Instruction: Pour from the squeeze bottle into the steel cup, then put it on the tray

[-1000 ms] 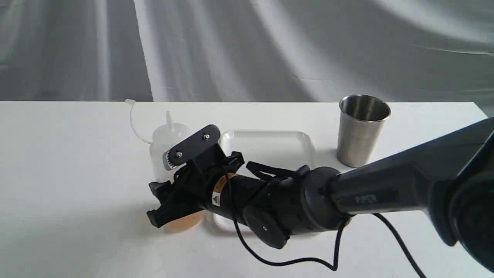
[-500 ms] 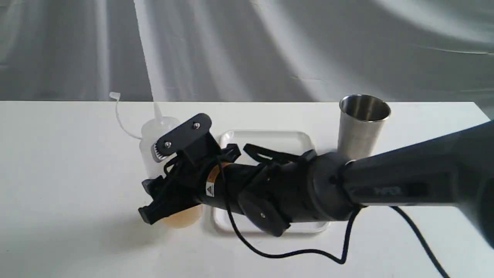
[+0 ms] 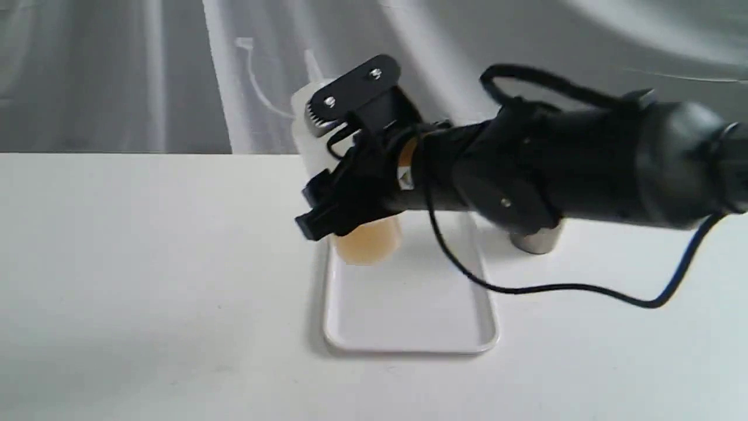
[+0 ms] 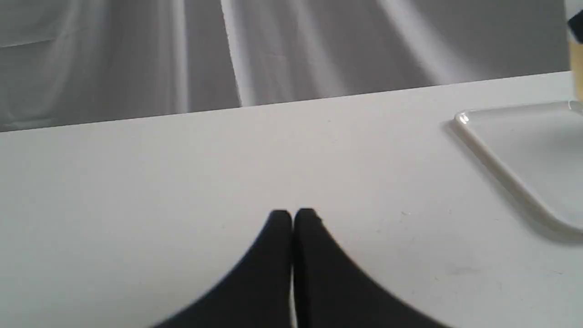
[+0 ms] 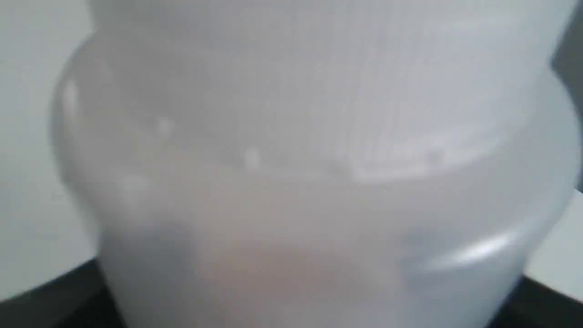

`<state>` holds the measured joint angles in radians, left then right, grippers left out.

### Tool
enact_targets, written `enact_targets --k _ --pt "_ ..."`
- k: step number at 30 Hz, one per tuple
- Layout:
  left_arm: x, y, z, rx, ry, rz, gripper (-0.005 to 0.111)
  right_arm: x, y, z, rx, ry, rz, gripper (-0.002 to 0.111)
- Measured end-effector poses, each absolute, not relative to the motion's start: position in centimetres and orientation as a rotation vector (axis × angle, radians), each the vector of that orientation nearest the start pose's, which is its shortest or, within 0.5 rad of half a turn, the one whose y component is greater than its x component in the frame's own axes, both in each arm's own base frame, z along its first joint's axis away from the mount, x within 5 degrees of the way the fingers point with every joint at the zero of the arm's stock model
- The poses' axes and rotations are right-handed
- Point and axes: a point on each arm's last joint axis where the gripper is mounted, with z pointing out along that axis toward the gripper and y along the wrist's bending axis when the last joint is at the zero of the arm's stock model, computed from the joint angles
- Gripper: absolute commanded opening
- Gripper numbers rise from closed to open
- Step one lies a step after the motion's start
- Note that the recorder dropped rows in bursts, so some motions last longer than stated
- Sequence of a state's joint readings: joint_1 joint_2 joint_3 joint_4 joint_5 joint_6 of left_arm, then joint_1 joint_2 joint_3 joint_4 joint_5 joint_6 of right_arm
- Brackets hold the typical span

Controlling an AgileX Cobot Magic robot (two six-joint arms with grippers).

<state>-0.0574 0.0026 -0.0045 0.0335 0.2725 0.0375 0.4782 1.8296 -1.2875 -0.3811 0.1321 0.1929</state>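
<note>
My right gripper (image 3: 346, 202) is shut on the squeeze bottle (image 3: 369, 240) and holds it upright in the air, over the far end of the white tray (image 3: 409, 316). Amber liquid shows in the bottle's base, and its nozzle and cap strap rise above the gripper. Up close, the bottle (image 5: 309, 159) fills the right wrist view. Only the base of the steel cup (image 3: 534, 241) shows, to the right of the tray behind my right arm. My left gripper (image 4: 293, 217) is shut with nothing in it, low over bare table to the left of the tray (image 4: 524, 150).
A black cable (image 3: 561, 287) hangs from my right arm and loops over the table to the right of the tray. Grey cloth (image 3: 117, 76) hangs behind the table's far edge.
My right gripper has lifted the bottle off the table left of the tray and carried it up and to the right, over the tray. My arm now covers most of the cup.
</note>
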Motion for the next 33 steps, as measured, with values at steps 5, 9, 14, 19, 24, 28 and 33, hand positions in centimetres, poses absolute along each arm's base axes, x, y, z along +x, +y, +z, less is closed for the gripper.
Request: enact_targets --k 5,9,14,19,24,28,33 --pt "5.5 -0.2 19.0 0.105 1.751 0.017 0.0 36.9 14.4 27.5 -0.546 2.074 0.016 0.0" --pt "5.5 -0.2 19.0 0.105 1.751 0.017 0.0 35.2 10.2 29.1 -0.428 2.077 -0.039 0.0" --pt "5.5 -0.2 19.0 0.105 1.751 0.017 0.0 32.1 4.9 30.1 -0.298 2.107 -0.158 0.0" --pt "5.5 -0.2 19.0 0.105 1.751 0.017 0.0 29.3 -0.5 31.0 -0.186 2.142 -0.371 0.0" --pt "5.5 -0.2 19.0 0.105 1.751 0.017 0.0 27.9 -4.9 31.1 -0.082 2.222 -0.606 0.0" --pt "5.5 -0.2 19.0 0.105 1.751 0.017 0.0 27.5 -6.6 31.2 -0.073 2.229 -0.713 0.0" --pt "5.5 -0.2 19.0 0.105 1.751 0.017 0.0 28.3 -6.9 30.8 -0.134 2.209 -0.775 0.0"
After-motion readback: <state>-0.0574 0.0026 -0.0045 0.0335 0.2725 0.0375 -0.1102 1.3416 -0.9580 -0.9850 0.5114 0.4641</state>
